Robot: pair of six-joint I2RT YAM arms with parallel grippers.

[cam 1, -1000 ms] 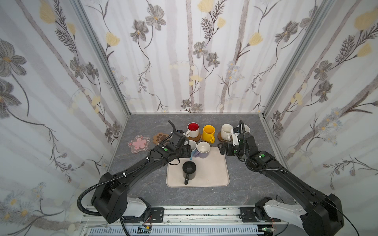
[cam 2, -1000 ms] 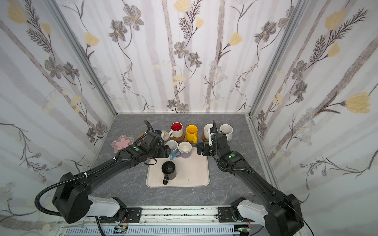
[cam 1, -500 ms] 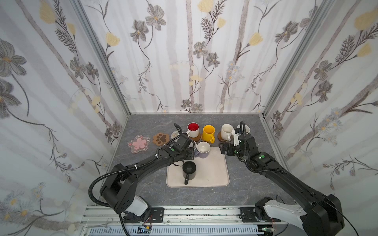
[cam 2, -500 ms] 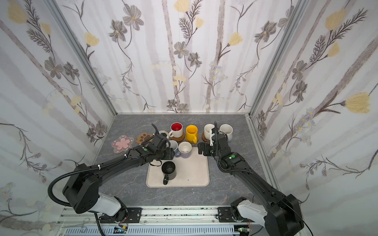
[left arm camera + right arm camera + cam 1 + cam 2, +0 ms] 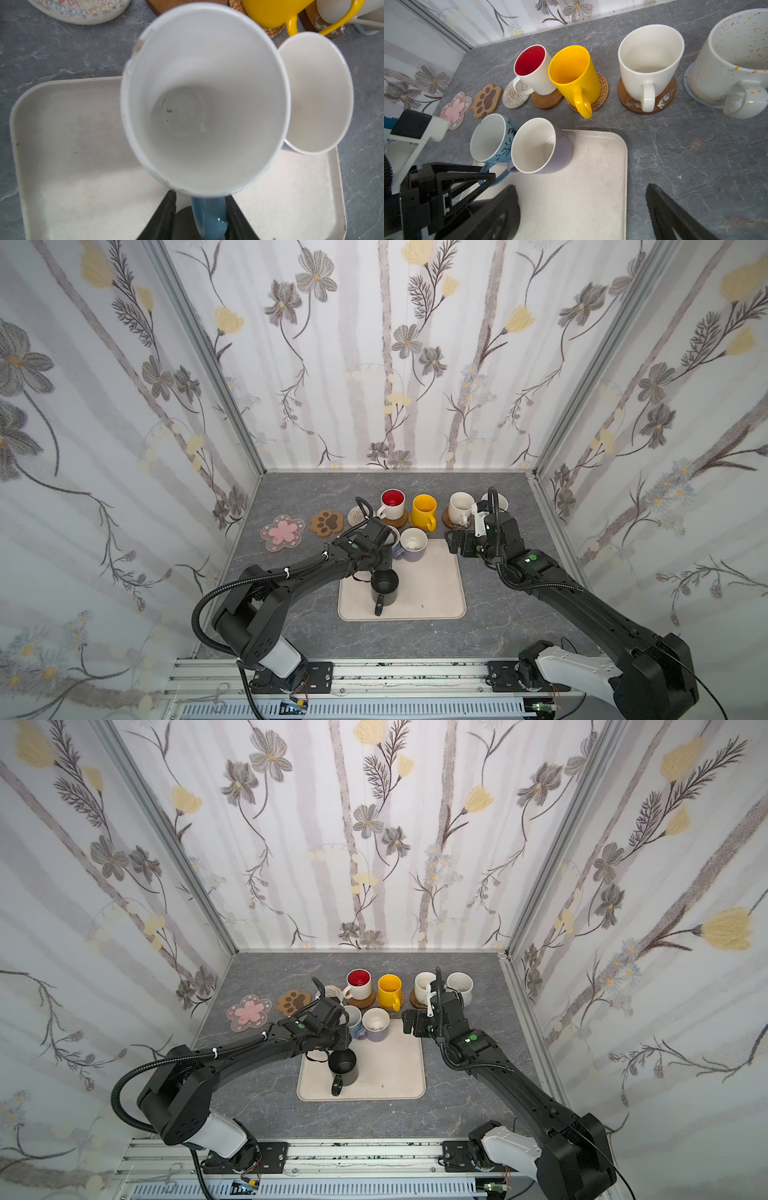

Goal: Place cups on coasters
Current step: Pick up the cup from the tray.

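Pink blossom coaster (image 5: 282,532): you see it bare on the desk (image 5: 299,497), centre left in both top views.
Paw coaster (image 5: 327,523): just right of it, also bare.
Whitish woven coaster (image 5: 355,516): next to the right, with no mug on it.
Red-lined mug (image 5: 392,504): upright on the wooden disc (image 5: 546,101), upper centre of the frame.
Left fingers (image 5: 164,218): they sit on either side of the blue handle; you cannot tell whether they press it.
Light blue mug (image 5: 354,1016): at the upper edge of the tray (image 5: 432,593), touching the lavender mug.
Black mug (image 5: 384,585): upright on the tray's left half, handle toward the bottom of the frame.
Lavender mug (image 5: 413,545): at the tray's upper edge, centre frame.
Yellow mug (image 5: 424,508): on the rattan coaster (image 5: 602,91), just above the lavender mug.
Cream mug (image 5: 459,506): on the glossy brown disc (image 5: 668,91), right of the yellow one.
Right fingers (image 5: 675,218): spread wide with nothing between them, near the tray's upper right corner.
Speckled mug (image 5: 460,986): furthest right, on the grey knitted coaster (image 5: 688,82).
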